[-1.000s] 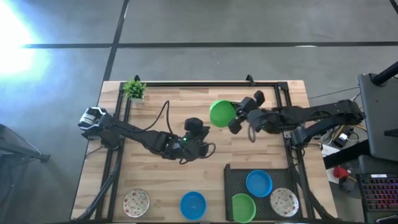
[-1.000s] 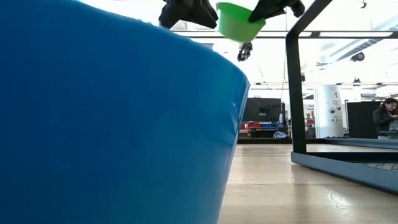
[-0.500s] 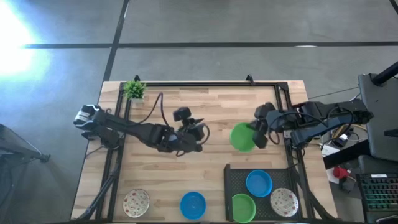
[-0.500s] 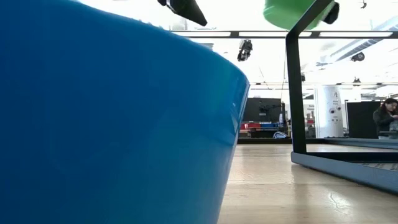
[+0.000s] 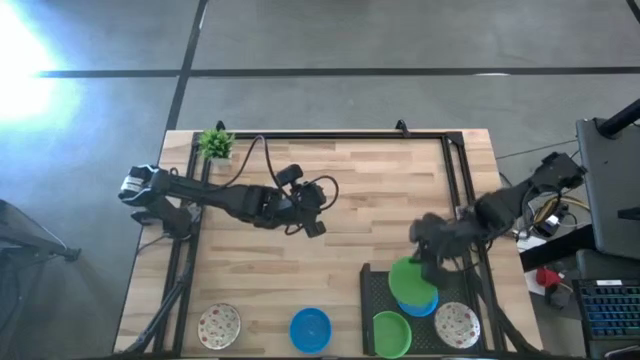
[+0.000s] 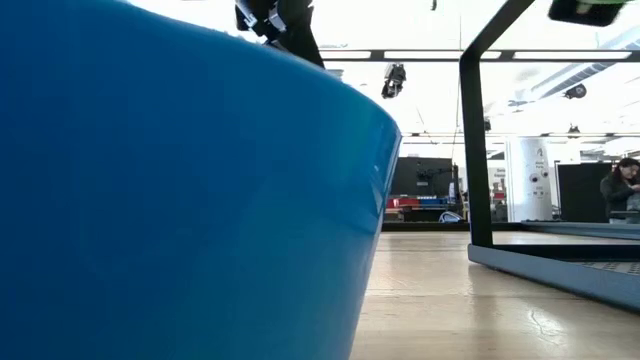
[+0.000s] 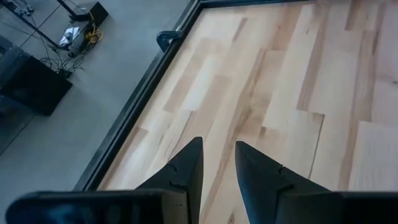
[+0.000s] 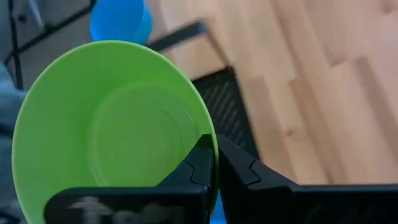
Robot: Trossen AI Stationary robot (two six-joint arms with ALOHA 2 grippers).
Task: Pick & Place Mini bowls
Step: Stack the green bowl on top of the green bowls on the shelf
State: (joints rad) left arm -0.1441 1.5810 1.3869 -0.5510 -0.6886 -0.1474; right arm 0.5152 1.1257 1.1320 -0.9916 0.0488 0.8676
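My right gripper (image 5: 424, 262) is shut on a plain green mini bowl (image 5: 406, 277), which hangs over the black tray (image 5: 371, 283) at the near right, above a blue bowl (image 5: 420, 302). The tray also holds a green bowl (image 5: 390, 333) and a speckled bowl (image 5: 457, 323). Near the table's front edge, a speckled bowl (image 5: 218, 325) and a blue bowl (image 5: 310, 328) stand on their bases. My left gripper (image 5: 316, 222) hovers open over bare wood at mid-table (image 7: 217, 163), holding nothing. My right gripper pinches the green bowl's rim (image 8: 210, 138), one finger (image 8: 200, 163) on the inside of the wall and the other outside. The fingers slant down from the table's right side. The bowl is lifted clear, high above the tray (image 6: 590, 9), its opening mostly up.
A small potted plant (image 5: 215, 143) stands at the far left corner. A black metal frame (image 5: 330, 136) runs along the table's far and side edges. The near blue bowl (image 6: 180, 200) fills most of the low view. Bare wood lies between the two arms.
My right gripper has carried the green bowl from the far middle toward the table's near right, tipping downward, and now has it over the tray. My left gripper has rolled about its own line and drifted a little toward the far edge, staying open.
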